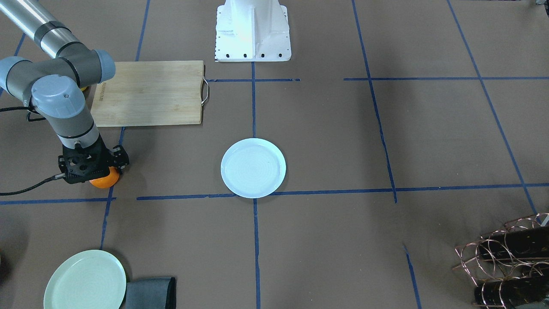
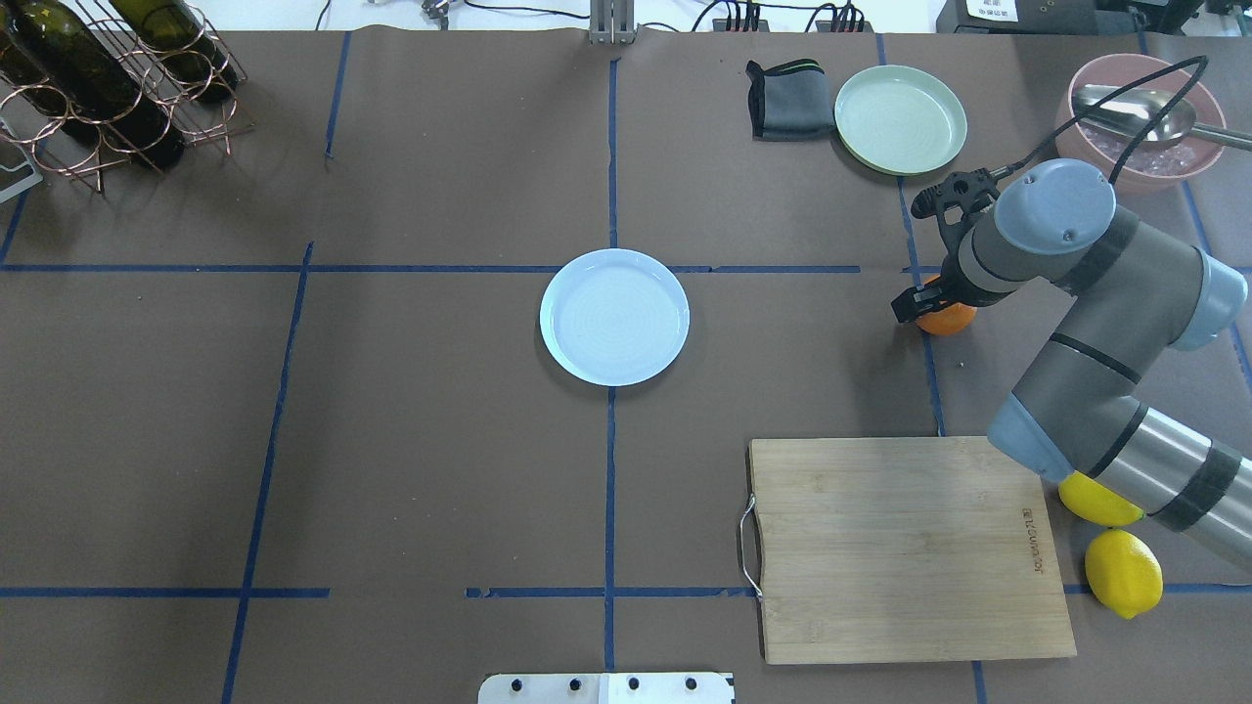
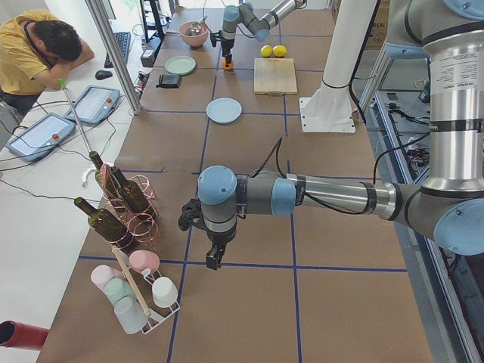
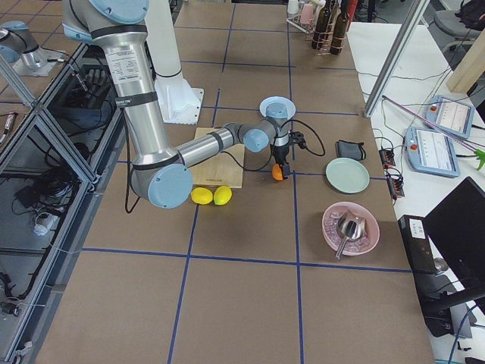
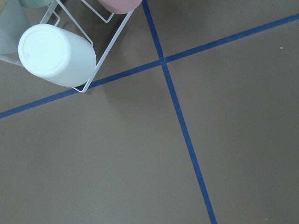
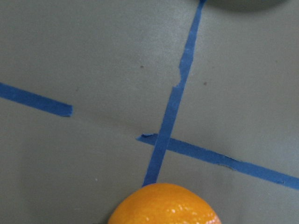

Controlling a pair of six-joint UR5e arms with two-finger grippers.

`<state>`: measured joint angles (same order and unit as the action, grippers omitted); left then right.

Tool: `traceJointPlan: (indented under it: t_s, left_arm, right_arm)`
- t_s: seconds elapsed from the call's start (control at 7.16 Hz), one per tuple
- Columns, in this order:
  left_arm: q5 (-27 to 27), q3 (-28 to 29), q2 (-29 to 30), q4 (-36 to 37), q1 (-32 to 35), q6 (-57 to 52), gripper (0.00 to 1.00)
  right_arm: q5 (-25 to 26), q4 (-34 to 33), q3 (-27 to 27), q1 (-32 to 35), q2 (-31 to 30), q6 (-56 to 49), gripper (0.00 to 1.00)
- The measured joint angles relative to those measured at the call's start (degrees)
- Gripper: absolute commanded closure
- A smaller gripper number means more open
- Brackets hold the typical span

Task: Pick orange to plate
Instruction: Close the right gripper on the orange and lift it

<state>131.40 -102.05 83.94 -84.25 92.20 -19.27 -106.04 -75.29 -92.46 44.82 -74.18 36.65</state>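
The orange (image 1: pixel 104 180) rests on the brown table on a blue tape line, well off to the side of the white plate (image 1: pixel 253 167). My right gripper (image 2: pixel 929 308) stands straight down over the orange (image 2: pixel 951 321), with one black finger against the side that faces the plate (image 2: pixel 614 316). The right wrist view shows only the orange's top (image 6: pixel 163 205) at its bottom edge and no fingers, so I cannot tell whether the gripper is shut. My left gripper (image 3: pixel 212 261) hangs over bare table far from both, and I cannot tell its state.
A wooden cutting board (image 2: pixel 910 548) lies near the robot's base, with two lemons (image 2: pixel 1123 572) beside it under the right arm. Beyond the orange are a mint-green plate (image 2: pixel 900 117), a grey cloth (image 2: pixel 787 98) and a pink bowl (image 2: pixel 1140 122). A bottle rack (image 2: pixel 108 88) fills the far left corner.
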Motion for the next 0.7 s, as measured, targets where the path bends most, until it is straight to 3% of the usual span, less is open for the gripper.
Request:
traceJointPlan:
  t_s: [0.14, 0.28, 0.7]
  left_arm:
    - [0.0, 0.0, 0.0, 0.0, 0.0, 0.0, 0.00]
    - [0.0, 0.0, 0.0, 0.0, 0.0, -0.1, 0.00]
    - [0.0, 0.0, 0.0, 0.0, 0.0, -0.1, 0.00]
  right_arm:
    - [0.2, 0.0, 0.1, -0.3, 0.0, 0.0, 0.70]
    - [0.3, 0.0, 0.1, -0.4, 0.2, 0.0, 0.90]
    - [0.2, -0.8, -0.4, -1.3, 5.0, 2.8, 0.82]
